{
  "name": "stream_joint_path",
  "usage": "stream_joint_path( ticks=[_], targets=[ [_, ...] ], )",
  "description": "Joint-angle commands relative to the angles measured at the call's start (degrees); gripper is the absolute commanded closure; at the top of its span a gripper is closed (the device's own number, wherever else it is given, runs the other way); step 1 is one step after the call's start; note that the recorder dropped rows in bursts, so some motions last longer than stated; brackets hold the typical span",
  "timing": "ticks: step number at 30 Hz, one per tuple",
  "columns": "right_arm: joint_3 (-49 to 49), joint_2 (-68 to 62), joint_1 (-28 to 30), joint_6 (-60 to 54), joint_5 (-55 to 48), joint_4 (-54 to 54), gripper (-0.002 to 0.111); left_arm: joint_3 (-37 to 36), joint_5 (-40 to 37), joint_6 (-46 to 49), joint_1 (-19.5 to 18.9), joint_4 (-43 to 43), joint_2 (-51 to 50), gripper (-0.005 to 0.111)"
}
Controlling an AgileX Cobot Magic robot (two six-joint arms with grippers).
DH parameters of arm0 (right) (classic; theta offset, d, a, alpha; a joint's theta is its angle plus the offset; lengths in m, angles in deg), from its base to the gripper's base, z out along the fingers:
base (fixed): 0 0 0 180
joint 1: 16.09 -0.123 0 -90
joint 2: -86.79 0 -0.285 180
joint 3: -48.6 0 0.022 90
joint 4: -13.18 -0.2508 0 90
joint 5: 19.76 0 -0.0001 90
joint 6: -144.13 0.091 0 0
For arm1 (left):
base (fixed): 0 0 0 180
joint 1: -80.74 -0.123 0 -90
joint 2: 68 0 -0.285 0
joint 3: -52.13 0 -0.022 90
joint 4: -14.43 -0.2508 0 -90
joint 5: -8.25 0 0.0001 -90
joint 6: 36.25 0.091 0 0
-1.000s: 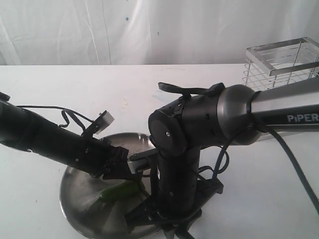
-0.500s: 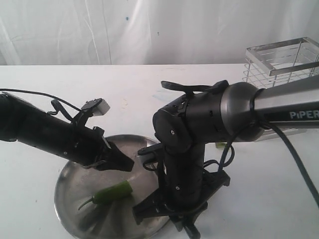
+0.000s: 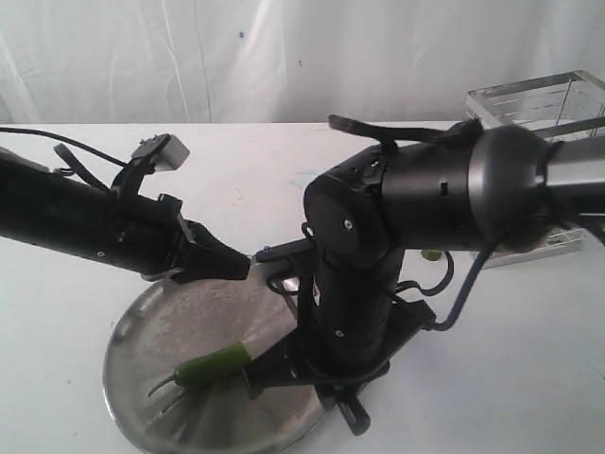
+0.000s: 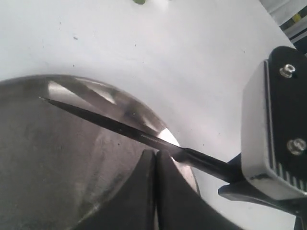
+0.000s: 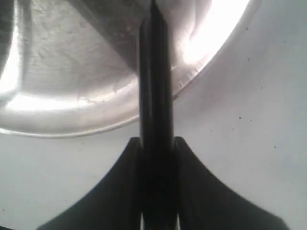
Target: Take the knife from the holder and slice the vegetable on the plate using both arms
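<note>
Steel plate [image 3: 156, 326] sits on a white table [image 3: 236, 161] and holds one thing: a green chili [image 3: 216, 364]. The chili lies flat near the front rim, stem pointing left and blunt end toward the right gripper [image 5: 156, 146]. No loose slices show on the plate.

That gripper is closed around the black handle of the knife [image 4: 134, 135]. The dark blade reaches out over the plate's edge, raised above the metal, and no chili shows near it in the wrist views. Held this way, the blade looks set for a downward cut.

The left gripper [image 3: 238, 266] is pressed fully closed with nothing in it. It hovers over the plate's far rim, near the blade and apart from the chili. It probably needs to pin the chili first, since a loose one would likely roll on slick steel.

The wire holder [image 3: 534, 104] stands at the far right, partly hidden by the right arm [image 3: 444, 199]. No knife shows in its visible part. A small green scrap [image 3: 430, 253] lies on the table beside that arm.
</note>
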Motion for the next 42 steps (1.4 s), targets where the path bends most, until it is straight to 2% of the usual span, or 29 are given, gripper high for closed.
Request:
stream_joint_path(
  ticks=[1, 7, 15, 19, 25, 30, 33, 37, 42],
  targets=[
    [0.08, 3.56, 0.28, -3.04, -1.38, 0.44, 0.108, -2.22, -0.64, 0.13, -0.16, -0.71, 4.78, 0.107],
    [0.59, 4.22, -0.1, -13.69, -11.79, -7.55, 0.108, -6.46, 4.9, 0.13, -0.16, -2.2, 10.21, 0.107],
    [7.32, 4.73, -5.4, -10.02, 3.76, -7.21, 0.108, -8.79, 0.63, 0.13, -0.16, -5.0, 12.06, 0.107],
    [7.92, 4.73, -7.41, -10.02, 6.85, -7.21, 0.108, -8.82, 4.68, 0.13, -0.16, -5.05, 11.95, 0.107],
    [7.92, 4.73, -7.41, -7.07, 13.17, -5.28, 0.108, -8.82, 6.93, 0.39, -0.16, 5.1, 8.93, 0.107],
    [7.92, 3.91, -7.41, -5.09, 13.32, -5.3, 0.108, -7.31, 6.36, 5.4, -0.16, 8.08, 5.23, 0.106],
    [7.92, 3.48, -7.41, -4.41, 13.08, -5.3, 0.108, -4.98, 2.96, 6.14, -0.16, 8.08, 4.73, 0.103],
    [7.92, 2.5, -7.41, -2.72, 13.09, -5.04, 0.108, -1.68, -2.13, 6.14, -0.16, 7.84, 4.73, 0.106],
    [8.05, 0.63, -7.41, -1.95, 12.31, -4.38, 0.108, -1.28, 1.94, 5.8, -0.16, 1.83, 4.43, 0.107]
  ],
)
